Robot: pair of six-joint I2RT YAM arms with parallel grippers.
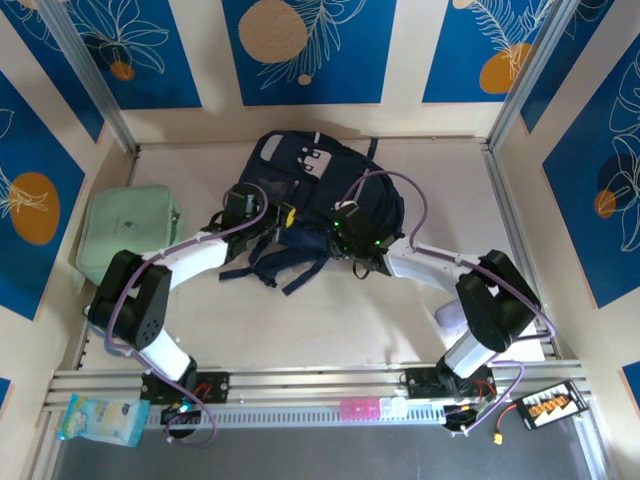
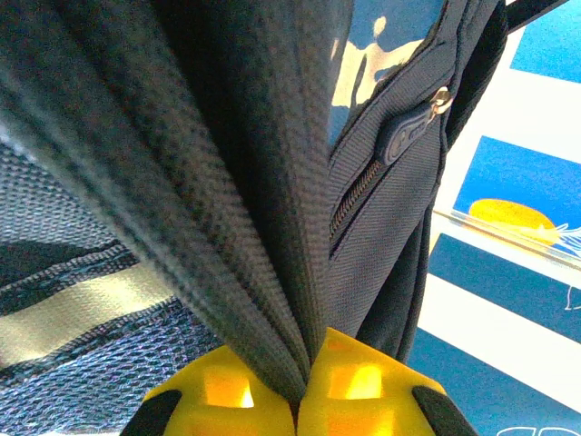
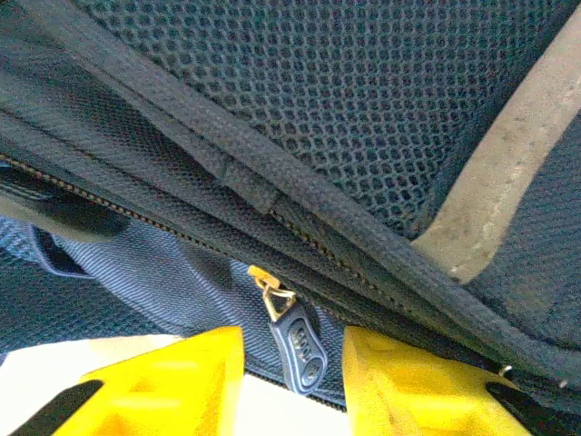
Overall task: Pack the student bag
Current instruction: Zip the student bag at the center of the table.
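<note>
The student bag (image 1: 320,185), a large navy-blue fabric backpack with a white rectangular buckle patch, lies on the pale wooden table (image 1: 330,320) toward 12 o'clock. Its dark straps (image 1: 275,265) trail toward 6 o'clock.

The left end effector (image 2: 304,386) meets the bag at its 8 o'clock edge. Its yellow fingers are pressed together on a ridge of the bag's woven fabric.

The right end effector (image 3: 292,363) sits at the bag's 5 o'clock edge with its yellow fingers spread. A dark-blue moulded zip pull (image 3: 300,338) on a brass-coloured ring hangs in the gap between them, with a gap on each side.

A pale mint-green flat zip case (image 1: 128,235) lies at 9 o'clock from the bag, well apart from it.
</note>
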